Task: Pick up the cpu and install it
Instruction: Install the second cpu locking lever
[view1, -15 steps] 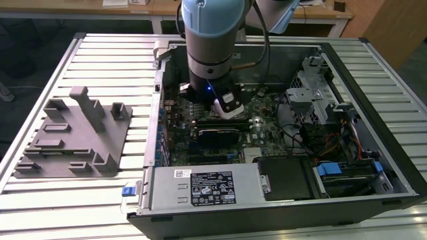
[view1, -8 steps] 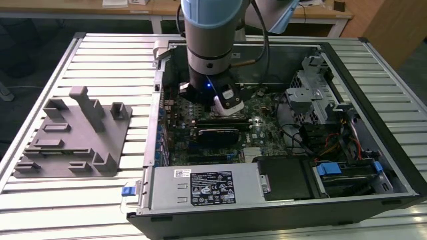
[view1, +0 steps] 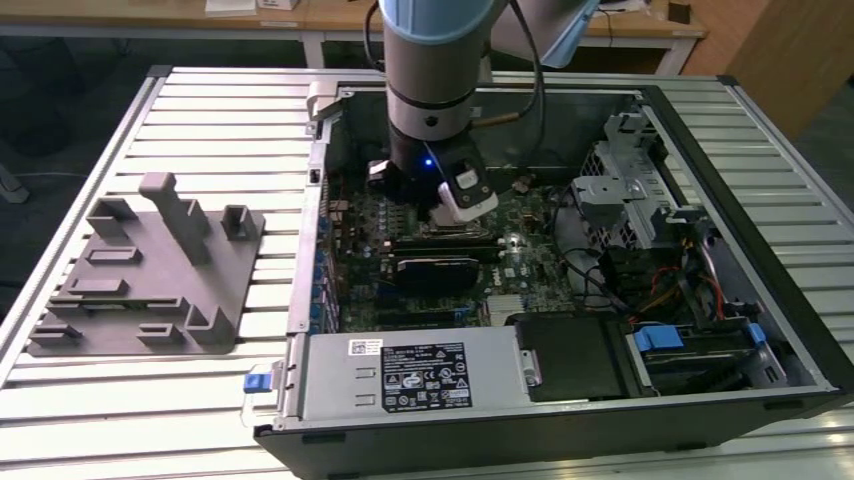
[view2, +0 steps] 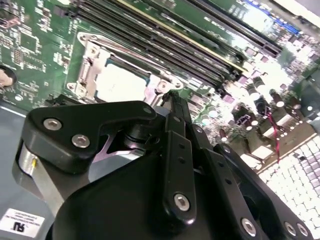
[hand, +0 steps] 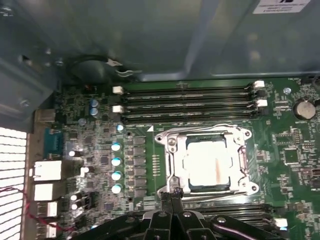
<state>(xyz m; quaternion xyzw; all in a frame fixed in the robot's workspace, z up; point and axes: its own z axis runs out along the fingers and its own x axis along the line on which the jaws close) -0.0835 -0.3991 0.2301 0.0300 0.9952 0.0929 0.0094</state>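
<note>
An open computer case (view1: 561, 250) lies on a slatted metal table (view1: 200, 100). The robot arm (view1: 434, 80) reaches down into it, over the green motherboard (hand: 100, 130).

In both wrist views the gripper (hand: 172, 192) (view2: 172, 95) has its two black fingers pressed together with no gap between the tips, and nothing is held between them. The closed tips hang just beside the edge of the socket frame (hand: 172, 150); whether they touch the board cannot be told.

The cpu (hand: 210, 162) (view2: 120, 82), a pale silver square, sits flat inside the socket, ringed by the metal frame. Long dark memory slots (hand: 185, 100) run alongside it.

In the exterior view, a grey plastic tray (view1: 147, 270) with upright posts rests on the table toward the exterior view's left, well apart from the case.
</note>
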